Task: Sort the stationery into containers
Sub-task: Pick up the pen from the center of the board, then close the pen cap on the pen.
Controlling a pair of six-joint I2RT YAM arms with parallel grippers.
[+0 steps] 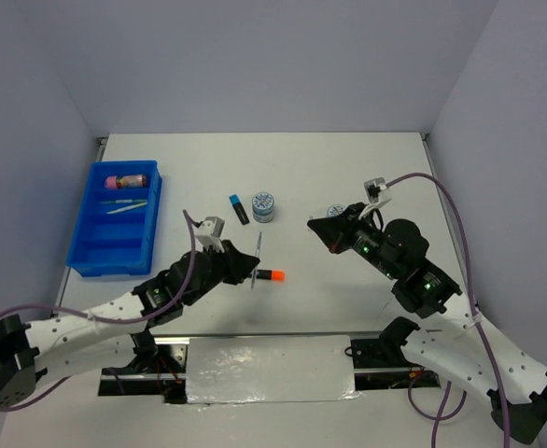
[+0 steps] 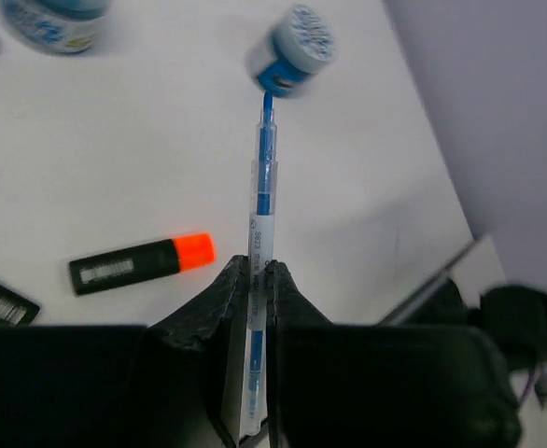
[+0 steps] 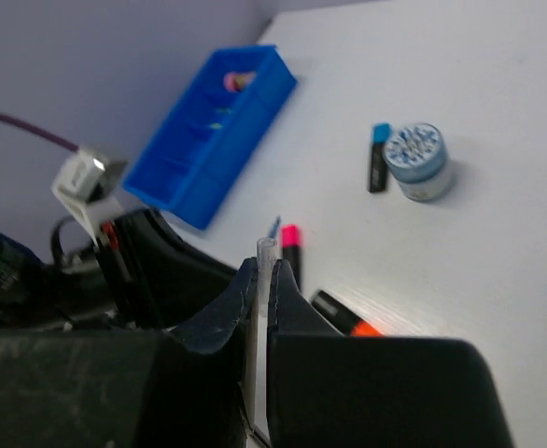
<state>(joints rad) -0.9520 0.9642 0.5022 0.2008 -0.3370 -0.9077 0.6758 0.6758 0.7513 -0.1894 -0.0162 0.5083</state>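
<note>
Left wrist cam: thin blue-ink pen with clear plastic barrel [image 2: 263, 201] is clamped between the left gripper [image 2: 258, 273] fingers, over the white table [image 2: 115, 168], its tip pointing towards a round jar with a blue-white patterned lid. Black highlighter with orange cap [image 2: 143, 263] lies flat on the table just left of the fingers. Top cam: bright blue rectangular plastic tray [image 1: 113, 247] sits far left, well apart from that pen. It has a pink tube [image 1: 127, 180] in its far compartment and thin pens [image 1: 124, 206] in the next one. Blue-capped black highlighter [image 1: 239, 209] lies just beside the second jar. Right gripper [image 3: 262, 273] fingers are closed on a thin clear rod [image 3: 265, 250], probably a pen, view is blurry.
</note>
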